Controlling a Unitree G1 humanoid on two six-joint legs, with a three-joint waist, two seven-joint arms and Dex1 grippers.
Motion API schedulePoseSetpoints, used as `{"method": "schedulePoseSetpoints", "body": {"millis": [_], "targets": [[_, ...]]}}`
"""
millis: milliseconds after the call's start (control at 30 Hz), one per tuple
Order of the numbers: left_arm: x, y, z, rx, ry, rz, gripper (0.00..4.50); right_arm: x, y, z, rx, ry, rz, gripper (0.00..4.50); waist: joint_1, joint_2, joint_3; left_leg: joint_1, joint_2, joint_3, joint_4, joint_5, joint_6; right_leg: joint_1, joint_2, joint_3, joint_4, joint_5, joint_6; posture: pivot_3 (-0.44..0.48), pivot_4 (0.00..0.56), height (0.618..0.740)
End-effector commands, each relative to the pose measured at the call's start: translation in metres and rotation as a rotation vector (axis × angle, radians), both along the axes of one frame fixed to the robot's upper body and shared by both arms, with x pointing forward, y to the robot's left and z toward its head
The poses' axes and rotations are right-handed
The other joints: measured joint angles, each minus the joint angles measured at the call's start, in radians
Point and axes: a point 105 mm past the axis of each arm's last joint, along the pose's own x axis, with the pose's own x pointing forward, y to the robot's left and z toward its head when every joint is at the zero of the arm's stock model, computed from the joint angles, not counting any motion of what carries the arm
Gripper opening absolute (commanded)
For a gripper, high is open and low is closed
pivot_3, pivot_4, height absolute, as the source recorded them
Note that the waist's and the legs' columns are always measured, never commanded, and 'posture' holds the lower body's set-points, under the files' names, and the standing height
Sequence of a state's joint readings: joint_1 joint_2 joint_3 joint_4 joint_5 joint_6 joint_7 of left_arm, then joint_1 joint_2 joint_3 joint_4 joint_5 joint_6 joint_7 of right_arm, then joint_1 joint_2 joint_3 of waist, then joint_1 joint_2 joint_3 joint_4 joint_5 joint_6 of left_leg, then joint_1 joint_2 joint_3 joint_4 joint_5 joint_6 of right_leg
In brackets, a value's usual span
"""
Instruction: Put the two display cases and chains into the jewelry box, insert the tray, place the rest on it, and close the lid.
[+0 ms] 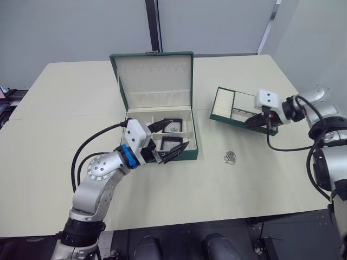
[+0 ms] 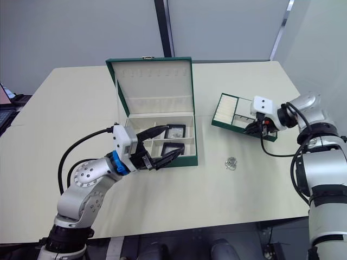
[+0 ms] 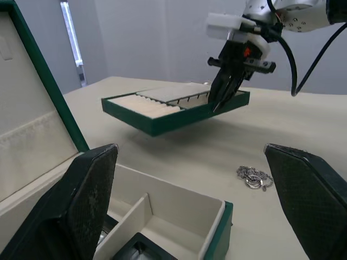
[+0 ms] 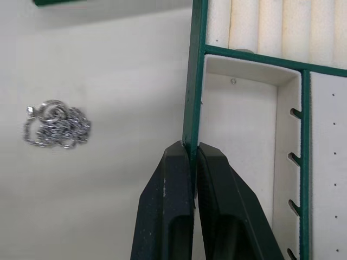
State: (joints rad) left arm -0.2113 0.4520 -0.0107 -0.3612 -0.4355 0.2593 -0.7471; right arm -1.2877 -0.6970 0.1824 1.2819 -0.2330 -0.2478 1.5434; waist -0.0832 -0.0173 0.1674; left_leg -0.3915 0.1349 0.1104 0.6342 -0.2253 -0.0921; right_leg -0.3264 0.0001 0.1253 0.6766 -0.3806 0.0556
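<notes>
The dark green jewelry box (image 1: pixel 188 155) stands open at the table's middle, its lid (image 1: pixel 154 78) upright behind it. Two display cases (image 1: pixel 174 128) (image 1: pixel 169 144) lie in its right-hand compartments. My left gripper (image 1: pixel 180 132) hovers open just above them, holding nothing. To the right, my right gripper (image 1: pixel 250 124) is shut on the tray's (image 1: pixel 226 104) green rim; the right wrist view shows its fingers (image 4: pixel 168 179) pinching that rim (image 4: pixel 194 81). The tray (image 3: pixel 162 108) hangs tilted above the table. One chain (image 1: pixel 230 157) lies on the table between box and tray.
The pale table (image 1: pixel 65 108) stretches wide to the left of the box and in front of it. Its front edge runs close below the left arm. A grey wall stands behind the far edge.
</notes>
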Motion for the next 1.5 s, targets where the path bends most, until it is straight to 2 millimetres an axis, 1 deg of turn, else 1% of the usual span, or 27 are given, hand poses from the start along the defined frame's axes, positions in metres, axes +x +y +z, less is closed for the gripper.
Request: {"method": "schedulePoseSetpoints", "body": {"millis": [33,100,167,300,400,500,600,733,833,933,1000,1133,1233,1333,1500], "targets": [[-0.012,0.006,0.011,-0.009,-0.038,0.007,4.50,-0.007,-0.003,0.029,0.025,-0.069,0.059,0.01,0.000,0.000,0.000,0.000,0.000,0.000,0.000,0.000,0.000,0.000,0.000,0.000,0.000,0.000,0.000,0.000,0.150,0.740],[-0.015,0.012,0.009,-0.002,-0.032,0.026,4.50,-0.013,-0.003,0.034,0.040,-0.075,0.075,0.01,0.001,0.000,0.000,0.000,0.000,0.000,-0.001,0.000,0.000,0.000,0.000,0.000,0.000,0.000,0.000,0.000,0.150,0.740],[-0.018,0.018,0.008,-0.005,-0.021,0.044,4.50,-0.025,0.002,0.039,0.055,-0.065,0.113,0.01,0.004,0.000,0.000,0.000,0.000,0.000,-0.002,0.000,0.000,0.000,0.000,0.000,0.000,0.000,0.000,0.000,0.150,0.740],[-0.023,0.027,0.009,-0.035,-0.024,0.096,4.50,-0.062,0.022,0.051,0.108,-0.008,0.223,0.01,0.009,0.001,0.001,-0.002,0.000,-0.001,-0.005,0.000,0.000,0.000,-0.001,0.000,-0.001,0.000,0.000,0.000,0.150,0.740],[-0.026,0.028,0.004,-0.045,-0.006,0.112,4.50,-0.084,0.034,0.058,0.143,0.043,0.269,0.01,0.007,0.002,0.001,-0.001,0.000,-0.002,-0.005,0.000,0.000,0.000,0.000,0.000,-0.001,0.000,0.000,0.000,0.150,0.740],[-0.032,0.030,0.002,-0.047,0.001,0.132,4.50,-0.100,0.044,0.059,0.162,0.081,0.307,0.01,0.008,0.001,0.001,-0.001,0.000,-0.003,-0.005,0.000,0.000,0.000,0.000,0.000,-0.002,0.000,0.000,0.000,0.150,0.740],[-0.037,0.035,0.001,-0.059,0.013,0.172,4.50,-0.107,0.054,0.059,0.170,0.091,0.336,0.01,0.011,0.000,0.002,-0.001,0.000,-0.003,-0.005,0.000,0.000,0.001,-0.001,-0.001,-0.003,0.000,0.000,0.000,0.150,0.740],[-0.049,0.044,-0.002,-0.073,0.022,0.244,4.50,-0.109,0.061,0.055,0.134,0.089,0.370,0.01,0.012,0.000,0.002,-0.001,0.000,-0.003,-0.005,0.000,0.000,0.001,-0.001,-0.001,-0.003,0.000,0.000,0.000,0.150,0.740],[-0.061,0.055,-0.007,-0.085,0.043,0.331,4.50,-0.108,0.070,0.055,0.132,0.089,0.389,0.01,0.011,-0.001,0.002,-0.001,0.000,-0.003,-0.005,0.000,0.000,0.001,-0.001,0.000,-0.003,0.000,0.000,0.000,0.150,0.740],[-0.077,0.069,-0.011,-0.084,0.059,0.421,4.50,-0.111,0.087,0.054,0.129,0.084,0.434,0.01,0.006,-0.001,0.002,-0.001,0.000,-0.003,-0.005,0.000,0.000,0.001,-0.001,0.000,-0.003,0.000,0.000,0.000,0.150,0.740],[-0.086,0.074,-0.013,-0.091,0.075,0.459,4.50,-0.108,0.097,0.051,0.117,0.064,0.435,0.01,0.005,-0.001,0.003,-0.001,0.000,-0.003,-0.005,0.000,0.000,0.000,-0.001,0.000,-0.004,0.000,0.000,0.000,0.150,0.740],[-0.105,0.084,-0.019,-0.075,0.125,0.495,4.50,-0.104,0.126,0.045,0.099,0.047,0.430,0.01,0.002,-0.003,0.003,-0.001,0.000,-0.003,-0.005,-0.001,0.000,0.000,-0.001,0.000,-0.003,0.000,0.000,0.000,0.150,0.740],[-0.111,0.090,-0.021,-0.062,0.142,0.494,4.50,-0.104,0.147,0.040,0.098,0.054,0.431,0.01,0.005,-0.004,0.003,-0.002,0.000,-0.003,-0.006,-0.001,0.000,-0.001,-0.001,-0.001,-0.003,0.000,0.000,0.000,0.150,0.740],[-0.113,0.105,-0.018,-0.066,0.128,0.547,4.50,-0.101,0.167,0.030,0.080,0.050,0.413,0.01,0.004,-0.004,0.003,-0.003,0.000,-0.004,-0.006,-0.001,0.001,-0.002,-0.001,-0.001,-0.003,0.000,0.000,0.000,0.150,0.740],[-0.117,0.119,-0.016,-0.067,0.119,0.592,4.50,-0.084,0.185,0.026,0.032,-0.007,0.341,0.01,0.001,-0.005,0.002,-0.007,0.000,-0.003,-0.005,-0.001,0.000,-0.008,-0.001,0.000,-0.002,0.000,0.000,0.000,0.150,0.740]]}}
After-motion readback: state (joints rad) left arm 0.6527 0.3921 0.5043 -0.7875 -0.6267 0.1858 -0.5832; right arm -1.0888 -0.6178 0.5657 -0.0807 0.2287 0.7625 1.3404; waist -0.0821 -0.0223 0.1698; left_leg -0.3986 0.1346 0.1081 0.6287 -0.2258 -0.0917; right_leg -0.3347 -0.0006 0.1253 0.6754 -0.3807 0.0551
